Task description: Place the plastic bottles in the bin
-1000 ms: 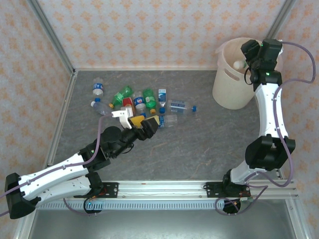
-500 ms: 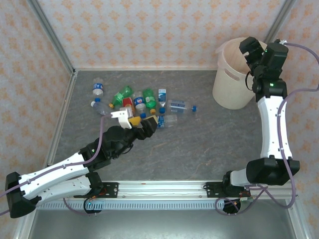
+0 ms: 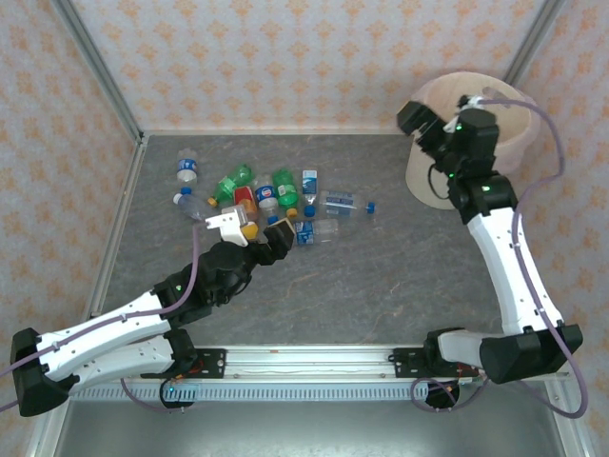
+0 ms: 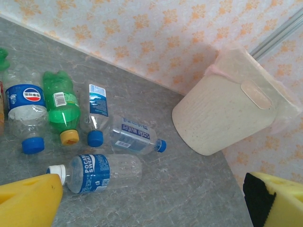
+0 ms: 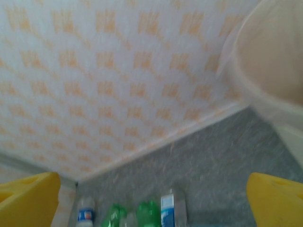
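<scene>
Plastic bottles (image 3: pixel 271 195): a loose cluster lying flat on the grey table (image 3: pixel 381 276), toward 10 o'clock from its centre in the top view. None is held.

Bin (image 3: pixel 423 181): upright in the far right corner, at 2 o'clock from the table centre, well apart from the cluster. Its contents cannot be told.

Left gripper (image 3: pixel 271 234): at the 6 o'clock edge of the cluster, its arm reaching in from the near left. The left wrist view shows its yellow fingers (image 4: pixel 28 201) spread wide with an empty gap between them. Just beyond them lies the Pocari Sweat bottle (image 4: pixel 100 173), white cap toward 9 o'clock; whether a finger touches that cap cannot be told. Further toward 12 o'clock lie a clear blue-capped bottle (image 4: pixel 135 137), a green bottle (image 4: pixel 60 104) with an orange cap and a Pepsi bottle (image 4: pixel 24 106) with a blue cap.

Right gripper (image 3: pixel 419 119): raised at the 9 o'clock side of the bin rim. The right wrist view is blurred but shows its yellow fingers (image 5: pixel 28 198) spread apart, holding nothing, with the patterned wall (image 5: pixel 118 71) ahead, the bin at 2 o'clock and bottle tops at 6 o'clock
</scene>
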Robot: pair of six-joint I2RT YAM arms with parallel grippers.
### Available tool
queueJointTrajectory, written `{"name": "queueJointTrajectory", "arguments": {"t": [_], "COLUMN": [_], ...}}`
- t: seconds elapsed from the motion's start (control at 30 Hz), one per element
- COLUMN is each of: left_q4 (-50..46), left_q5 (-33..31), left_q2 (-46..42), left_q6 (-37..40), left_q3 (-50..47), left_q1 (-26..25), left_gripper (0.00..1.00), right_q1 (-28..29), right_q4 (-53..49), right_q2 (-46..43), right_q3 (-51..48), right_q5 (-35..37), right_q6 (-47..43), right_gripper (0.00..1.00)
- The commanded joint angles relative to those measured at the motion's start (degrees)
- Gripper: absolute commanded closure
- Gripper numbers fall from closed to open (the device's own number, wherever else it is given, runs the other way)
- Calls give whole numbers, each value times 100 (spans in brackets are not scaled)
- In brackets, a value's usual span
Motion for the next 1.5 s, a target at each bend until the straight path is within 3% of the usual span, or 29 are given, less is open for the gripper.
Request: {"name": "queueJointTrajectory", "arguments": {"t": [0.0, 0.37, 0.63, 0.93, 1.47], "left_q4": [-225, -677, -1092, -1210, -1195], "left_q5": [-290, -647, -852, -945, -1006], "left_q2": [-43, -540, -1018, -1249, -1426], "left_q6": [-216, -621, -710, -638, -538], "left_q3": [-117, -369, -424, -438, -570], "left_q1": [-17, -21, -18, -21, -18], "left_gripper": [1, 1, 1, 1, 1], "right_q1": [430, 2150, 2882, 2958, 3035], "right_q4": [322, 751, 734, 116, -129], "right_q2": [-97, 660, 1656, 2958, 3592], "right_q3": [-383, -1077, -1061, -547, -561], "right_q5": [157, 904, 1139, 507, 639], "right_q6": [-327, -1441, -2572, -3163, -3699], "right_gripper": [0, 0, 0, 1, 0]}}
